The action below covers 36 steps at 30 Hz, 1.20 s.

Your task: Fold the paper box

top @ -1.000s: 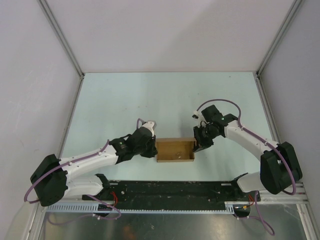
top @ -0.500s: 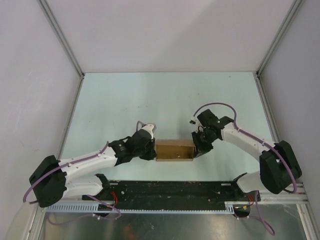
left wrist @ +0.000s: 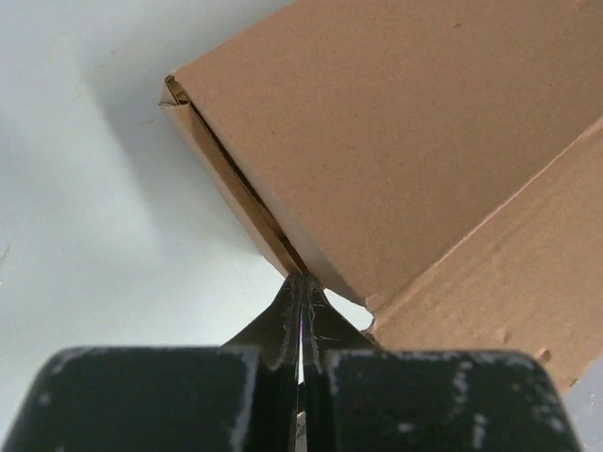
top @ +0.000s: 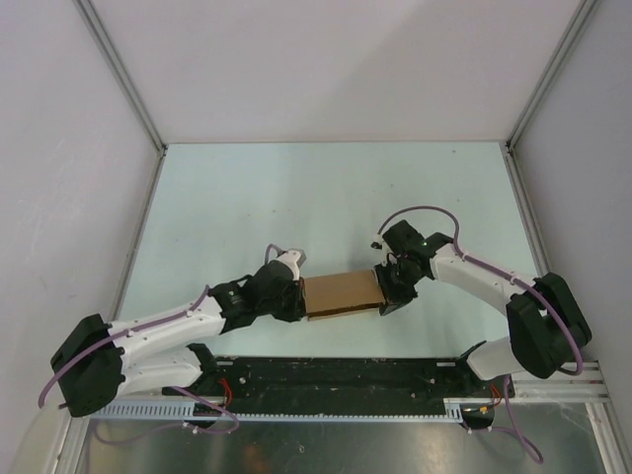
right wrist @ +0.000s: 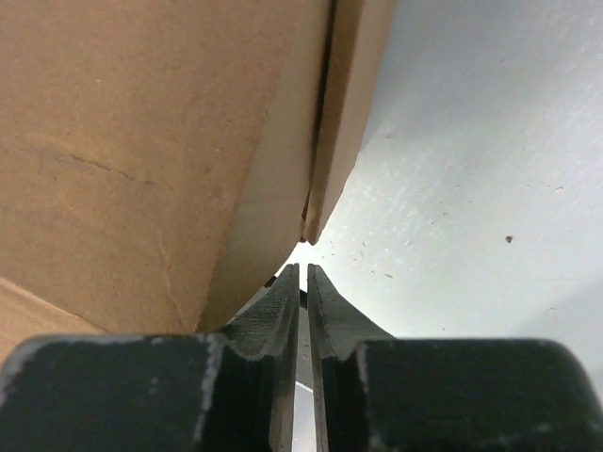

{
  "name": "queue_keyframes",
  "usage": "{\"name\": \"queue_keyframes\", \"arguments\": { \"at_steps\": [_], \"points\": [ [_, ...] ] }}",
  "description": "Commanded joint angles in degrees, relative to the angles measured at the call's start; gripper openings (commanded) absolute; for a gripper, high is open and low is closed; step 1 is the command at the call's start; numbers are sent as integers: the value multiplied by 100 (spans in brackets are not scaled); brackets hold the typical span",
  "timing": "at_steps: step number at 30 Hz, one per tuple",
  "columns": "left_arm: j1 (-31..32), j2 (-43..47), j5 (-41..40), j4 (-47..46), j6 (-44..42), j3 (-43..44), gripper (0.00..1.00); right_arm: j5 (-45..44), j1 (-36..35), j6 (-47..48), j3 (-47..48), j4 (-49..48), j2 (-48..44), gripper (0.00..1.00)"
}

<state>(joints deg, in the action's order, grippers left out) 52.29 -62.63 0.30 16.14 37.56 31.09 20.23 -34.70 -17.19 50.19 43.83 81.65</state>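
While the paper box (top: 342, 294) lies on the counter (top: 326, 197) between the two arms, the left gripper (left wrist: 301, 281) is fully closed and holds nothing. Its tips touch an edge at the box's near end, with a broad brown panel spreading ahead of them and to their right. The right gripper (right wrist: 302, 271) is closed to a thin slit with nothing seen in it, and its tips sit right at the box's opposite end, where a curved cardboard wall and a thin flap stand just ahead and to their left.
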Motion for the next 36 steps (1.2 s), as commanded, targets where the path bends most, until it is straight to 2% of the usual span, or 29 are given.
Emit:
{"name": "queue_keyframes", "arguments": {
  "at_steps": [1,3,8,11,18,23,27,28,32,36],
  "points": [
    [53,207,225,-67,58,-235,0,-264,-55,-144,-10,2,-105,14],
    [53,338,260,-50,76,-357,0,-335,-37,-197,-10,55,-236,16],
    [53,708,199,38,181,-586,0,-493,129,-294,-1,64,-491,28],
    [53,893,138,135,208,-666,1,-546,209,-311,17,90,-641,29],
    [44,1025,32,354,164,-596,13,-616,490,-364,69,90,-905,29],
    [53,1104,-222,662,260,-578,21,-1353,736,-618,183,195,-1212,35],
    [53,1595,-381,1214,462,-534,24,-2013,886,-856,341,117,-1694,40],
    [53,2022,-381,1277,489,-525,27,-2014,903,-865,342,38,-1783,43],
    [53,3132,240,1313,279,-411,35,-1988,921,-935,359,-340,-2152,52],
    [53,3494,734,1295,6,210,43,-1707,930,-1032,359,-717,-2311,61]
  ]
}}
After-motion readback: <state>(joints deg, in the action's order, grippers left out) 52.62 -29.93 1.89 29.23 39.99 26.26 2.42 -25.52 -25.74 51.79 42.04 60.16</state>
